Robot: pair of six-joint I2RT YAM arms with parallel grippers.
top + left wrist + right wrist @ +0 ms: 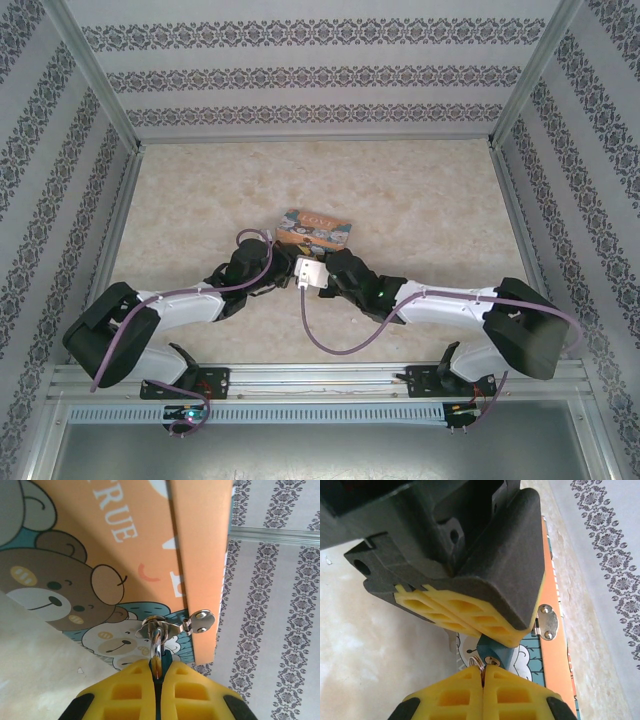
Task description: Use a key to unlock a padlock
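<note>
The teal-blue padlock point(495, 652) hangs by its silvery shackle point(157, 641) from the hasp point(162, 625) of the orange-and-teal picture box point(315, 228). My left gripper point(160, 669) is shut on the padlock body, of which a teal sliver shows between the yellow pads. In the right wrist view the left gripper's fingers point(470, 612) come down from above onto the padlock, whose keyhole faces my right gripper point(483, 671). The right gripper is shut on the key, whose small ring point(476, 662) sticks out beside the keyhole. The blade is hidden. Both grippers meet in front of the box, left gripper point(264, 274) and right gripper point(334, 274).
The box stands upright on the pale marbled table point(420, 200), its hinge plate point(548, 622) on the orange side. Patterned walls point(300, 75) close in the back and sides. A purple cable point(330, 345) loops between the arms.
</note>
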